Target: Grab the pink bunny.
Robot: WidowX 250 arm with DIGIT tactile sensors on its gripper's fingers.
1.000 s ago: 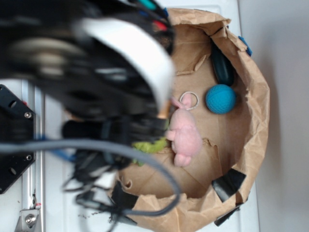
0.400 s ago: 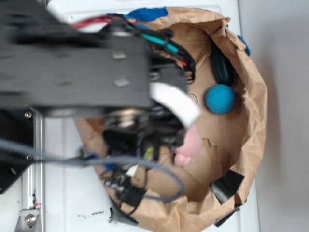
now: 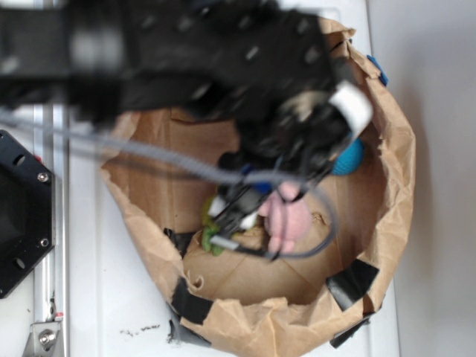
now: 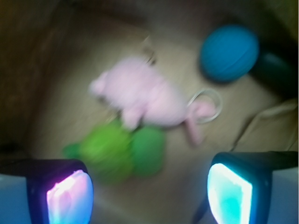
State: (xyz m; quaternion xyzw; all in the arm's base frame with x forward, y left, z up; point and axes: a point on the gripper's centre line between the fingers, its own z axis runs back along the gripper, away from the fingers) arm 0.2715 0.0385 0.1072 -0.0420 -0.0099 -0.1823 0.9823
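Your gripper [image 4: 149, 191] is spread wide with nothing in it, hanging over the crumpled brown paper bag [image 3: 387, 171]. The small pale pink plush bunny [image 4: 145, 95] lies mid-floor, touching the fuzzy green plush toy [image 4: 121, 151].

Pale pink plush bunny [image 4: 145, 95] lying flat on brown paper, white ring at its head.

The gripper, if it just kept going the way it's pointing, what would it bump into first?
Probably the green plush toy, left of centre between the open gripper fingers in the wrist view, with the pink bunny just beyond. The blur makes depth uncertain.
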